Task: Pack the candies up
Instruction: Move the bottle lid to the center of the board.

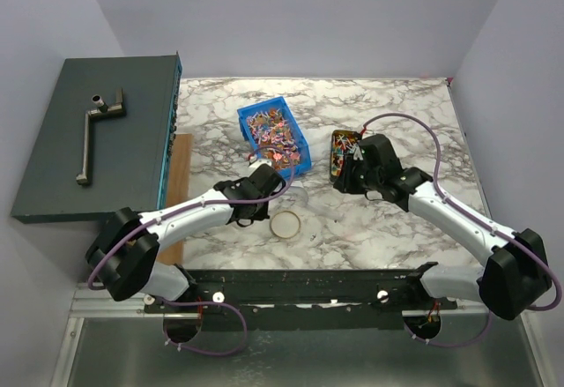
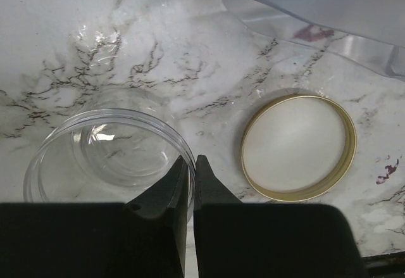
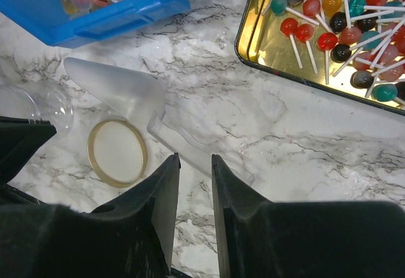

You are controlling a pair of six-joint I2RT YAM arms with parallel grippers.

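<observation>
Pale lavender walls (image 1: 291, 17) close in a white, grey-veined marble tabletop (image 1: 397, 114). A dark grey box (image 1: 53, 167) stands along its left side with one metal handle (image 1: 92, 131) lying on top.

One blue bin (image 3: 120, 21) sits toward the far middle, and the candies (image 1: 273, 134) are heaped inside it, far too many to count, in mixed pink, orange and purple wrappers. Just to its right is one gold tray (image 3: 253, 37) spread with lollipops (image 3: 329, 18) on white sticks, red, teal, orange and black heads, again too many to count.

Nearer than the bin stands one clear jar (image 2: 63, 142), upright, open-topped and with nothing in it. One round gold lid (image 2: 297, 148) lies flat just beside it, not touching. One frosted plastic scoop (image 3: 120, 91) points its tip toward the bin, between the lid and the tray.

There are two arms. The left tool (image 2: 190, 161) has its fingers almost together, only a sliver between them, clamped on the near rim of the jar. The right tool (image 3: 194, 157) is near the tray with a narrow gap between its fingers. The scoop's clear handle end lies on the table well below that gap, and the fingers are not pinching it.
</observation>
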